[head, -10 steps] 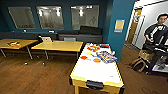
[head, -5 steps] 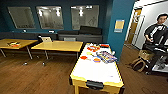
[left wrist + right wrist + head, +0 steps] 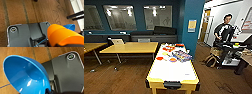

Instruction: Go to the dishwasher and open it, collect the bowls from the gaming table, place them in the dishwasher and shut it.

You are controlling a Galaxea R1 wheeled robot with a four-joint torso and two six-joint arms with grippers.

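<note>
The gaming table (image 3: 169,72), white-topped with yellow edges, stands just ahead in the head view. On its far half lie a small red bowl (image 3: 159,58) and other bright items. An orange bowl (image 3: 62,36) hangs over the wooden floor in the left wrist view, with my left gripper (image 3: 65,45) shut on its lower edge. Behind it a blue bowl (image 3: 70,26) peeks out. The same blue bowl (image 3: 25,74) looms large and tilted in the right wrist view, with my right gripper (image 3: 50,91) shut on its rim. The dishwasher is out of view.
A colourful flat box (image 3: 182,55) and a small round dish (image 3: 172,59) lie on the gaming table. Yellow-wood tables (image 3: 131,47) stand to the left. A blue pillar (image 3: 191,25) rises behind. A person (image 3: 224,30) with a control rig stands at the right.
</note>
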